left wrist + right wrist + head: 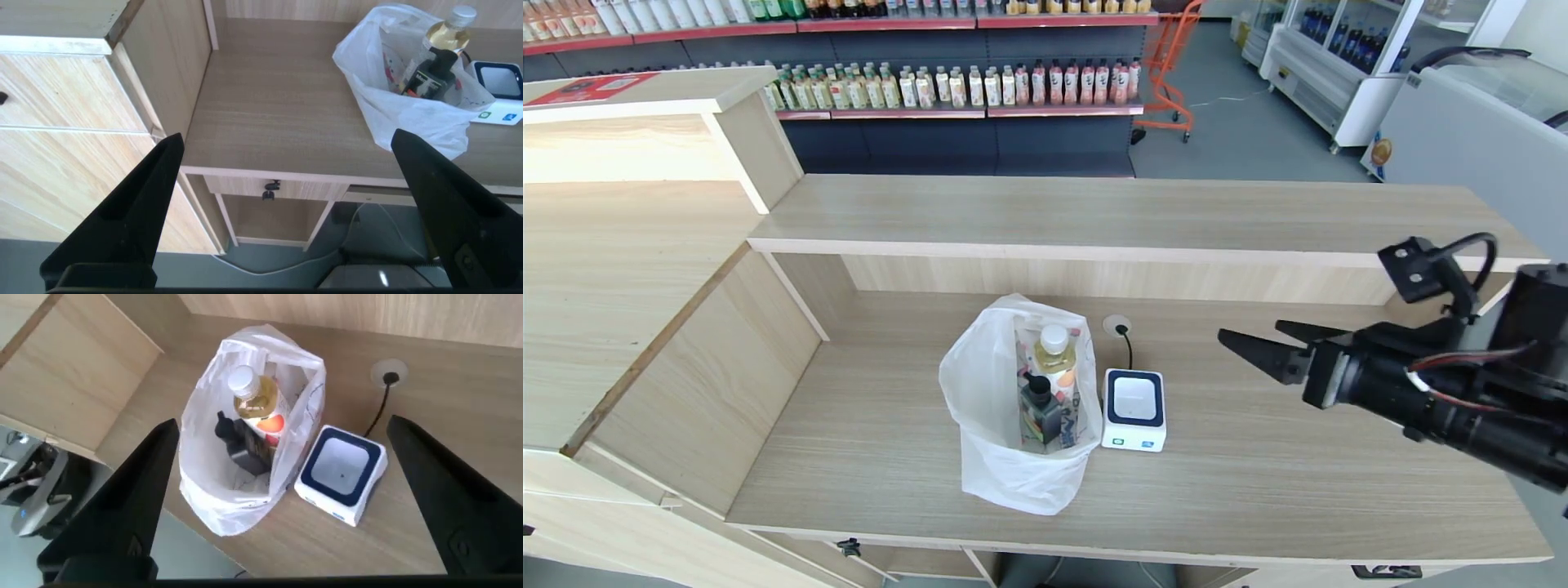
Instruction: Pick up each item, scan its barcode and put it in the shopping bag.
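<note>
On the counter [1258, 490], the shopping bag [988, 425] stands just beside the scanner [1134, 408], with a white-capped bottle [1055, 351] upright inside. Your right gripper [1250, 330], wide and empty, seems nearer, with the bag to its left. Your left gripper [288, 139] is also wide.

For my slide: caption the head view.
Right gripper, fingers open, hangs over the counter right of the scanner and the shopping bag holding bottles.

bottles [1049, 371] in bag [988, 408], scanner [1134, 408] beside right
</note>
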Tool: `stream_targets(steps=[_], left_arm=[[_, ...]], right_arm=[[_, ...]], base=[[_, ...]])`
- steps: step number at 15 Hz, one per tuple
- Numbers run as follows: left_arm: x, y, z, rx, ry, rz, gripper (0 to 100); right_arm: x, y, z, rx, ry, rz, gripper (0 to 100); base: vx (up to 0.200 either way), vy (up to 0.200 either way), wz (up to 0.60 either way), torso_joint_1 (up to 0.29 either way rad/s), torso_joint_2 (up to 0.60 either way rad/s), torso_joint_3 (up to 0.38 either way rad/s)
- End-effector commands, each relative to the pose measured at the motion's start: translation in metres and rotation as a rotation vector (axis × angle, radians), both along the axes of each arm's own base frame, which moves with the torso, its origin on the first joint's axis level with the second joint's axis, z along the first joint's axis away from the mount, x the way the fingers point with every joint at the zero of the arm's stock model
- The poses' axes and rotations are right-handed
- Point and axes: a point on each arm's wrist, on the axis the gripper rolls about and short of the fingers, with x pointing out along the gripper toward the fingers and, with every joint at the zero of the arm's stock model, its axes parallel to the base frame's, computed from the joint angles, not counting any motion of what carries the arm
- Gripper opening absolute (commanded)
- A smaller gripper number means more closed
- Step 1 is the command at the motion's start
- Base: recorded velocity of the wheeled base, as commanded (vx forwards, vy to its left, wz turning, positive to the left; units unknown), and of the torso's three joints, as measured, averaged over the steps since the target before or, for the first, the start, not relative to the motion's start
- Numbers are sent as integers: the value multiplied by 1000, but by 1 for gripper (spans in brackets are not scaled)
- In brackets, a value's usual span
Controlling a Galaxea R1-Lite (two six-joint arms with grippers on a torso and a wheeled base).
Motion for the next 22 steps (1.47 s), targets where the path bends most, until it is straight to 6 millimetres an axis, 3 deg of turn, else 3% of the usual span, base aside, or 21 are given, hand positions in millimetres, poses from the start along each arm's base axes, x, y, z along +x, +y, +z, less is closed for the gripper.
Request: stream_targets(steps=[1, 3, 5, 6, 8, 9, 13, 14, 22], left_arm=[[0, 0, 0, 0, 2, 1, 100], [0, 0, 0, 0, 2, 1, 100], [0, 0, 0, 0, 2, 1, 100], [0, 0, 0, -2, 2, 1, 100], [0, 0, 0, 0, 2, 1, 100], [0, 0, 0, 0, 2, 1, 100], [0, 0, 0, 0, 2, 1, 100], [0, 0, 0, 0, 2, 1, 100], [0, 0, 0, 0, 2, 2, 100]], right_arm=[[-163, -73, -53, -31, 11, -328, 100], [-198, -80, -79, -50, -5, -476, 100], [-224, -82, -104, -57, -14, -526, 100], [-236, -81, -107, -62, -71, -527, 100], [-235, -81, -110, -154, -159, -544, 100], [-236, -83, -112, -140, -112, -626, 100], [-236, -84, -113, -94, -81, -645, 100], [-236, -84, -113, -93, -79, -645, 0], [-236, -84, -113, -98, -80, -644, 0]], base=[[0, 0, 0, 0, 0, 0], [0, 0, 0, 0, 0, 0], [0, 0, 0, 0, 0, 0], [0, 0, 0, 0, 0, 0], [0, 0, 0, 0, 0, 0], [0, 0, 0, 0, 0, 0], [0, 0, 0, 0, 0, 0], [0, 0, 0, 0, 0, 0], [0, 0, 0, 0, 0, 0]])
